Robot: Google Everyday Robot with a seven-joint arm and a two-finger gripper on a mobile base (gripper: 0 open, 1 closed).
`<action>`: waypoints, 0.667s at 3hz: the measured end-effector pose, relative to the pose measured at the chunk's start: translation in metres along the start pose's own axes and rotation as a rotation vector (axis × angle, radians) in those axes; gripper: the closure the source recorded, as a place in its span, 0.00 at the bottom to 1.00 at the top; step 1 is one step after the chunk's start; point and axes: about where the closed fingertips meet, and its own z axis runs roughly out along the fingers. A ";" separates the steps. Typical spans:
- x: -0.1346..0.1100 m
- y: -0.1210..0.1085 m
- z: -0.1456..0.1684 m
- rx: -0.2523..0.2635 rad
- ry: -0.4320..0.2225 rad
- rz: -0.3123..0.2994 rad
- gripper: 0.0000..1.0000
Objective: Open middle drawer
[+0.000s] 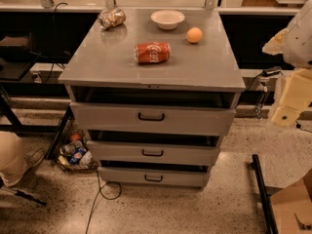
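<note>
The grey metal cabinet [97,67] has three drawers stacked in its front. The middle drawer [117,152] is wide and shallow, with a small black loop handle [152,152] at its centre. A dark gap shows above its front. The taller top drawer [107,117] has a larger black handle [151,116]. The bottom drawer [122,176] looks narrowest. My gripper [285,112] hangs at the right edge of the view, cream-coloured, well to the right of the cabinet and apart from every handle.
On the cabinet top lie a red cola can [152,52], a white bowl [167,19], an orange [194,35] and a second can. A basket of items [73,152] and a cable [105,194] are at the lower left, and a black bar [263,194] is on the floor at the right.
</note>
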 end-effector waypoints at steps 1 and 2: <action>0.000 0.000 0.000 0.000 0.000 0.000 0.00; 0.004 0.009 0.031 -0.023 -0.030 -0.024 0.00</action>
